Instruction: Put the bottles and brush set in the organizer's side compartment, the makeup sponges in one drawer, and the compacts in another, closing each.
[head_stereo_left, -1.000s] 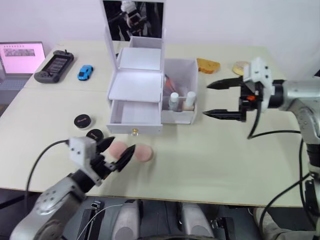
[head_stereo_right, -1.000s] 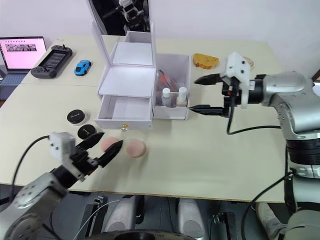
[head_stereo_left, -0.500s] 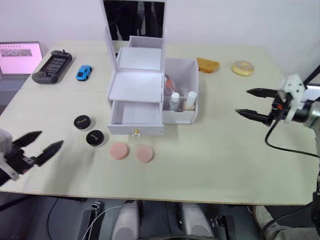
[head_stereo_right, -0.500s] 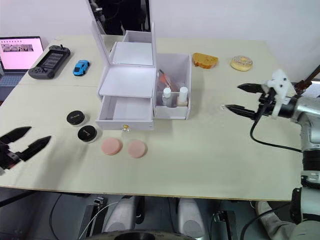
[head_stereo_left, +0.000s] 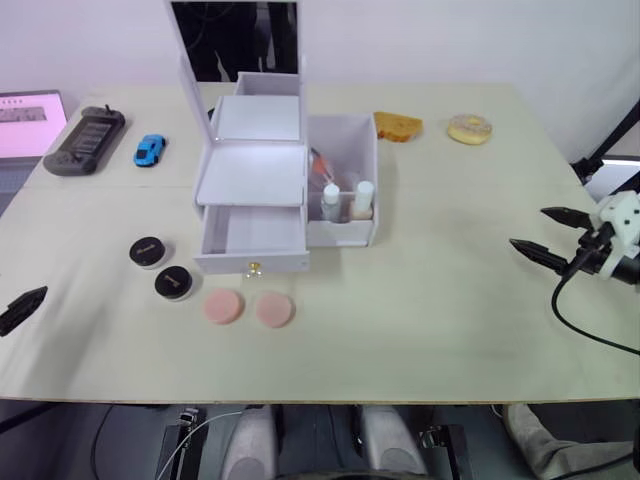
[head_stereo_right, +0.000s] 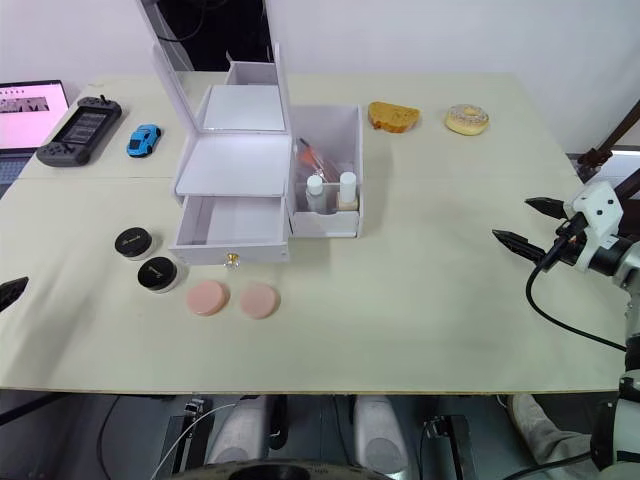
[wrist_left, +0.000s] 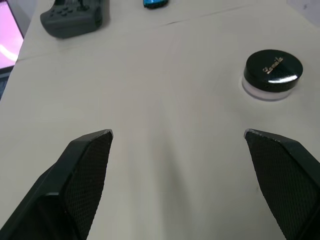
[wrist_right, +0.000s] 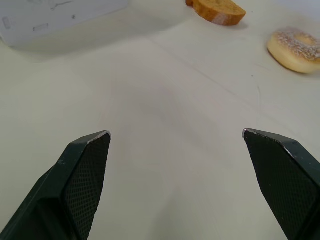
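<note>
The right gripper (head_stereo_left: 555, 232) hangs over the table's right edge, its two black fingers wide apart and holding nothing. The left gripper (wrist_left: 177, 137) is spread wide too, at the left edge. The white plastic organizer (head_stereo_left: 255, 175) has its bottom drawer (head_stereo_left: 252, 232) pulled out. Two clear bottles (head_stereo_left: 345, 200) stand in its tall side bin (head_stereo_left: 345, 150). Two round pink sponges (head_stereo_left: 248, 308) lie in front, beside two round black compacts (head_stereo_left: 160, 268).

Right gripper (head_stereo_left: 553, 234) poised above the table's right edge, fingers spread wide and empty (black cable trailing from the wrist). Left gripper (wrist_left: 177, 137) at the table's left edge, fingers likewise spread wide, holding nothing.
</note>
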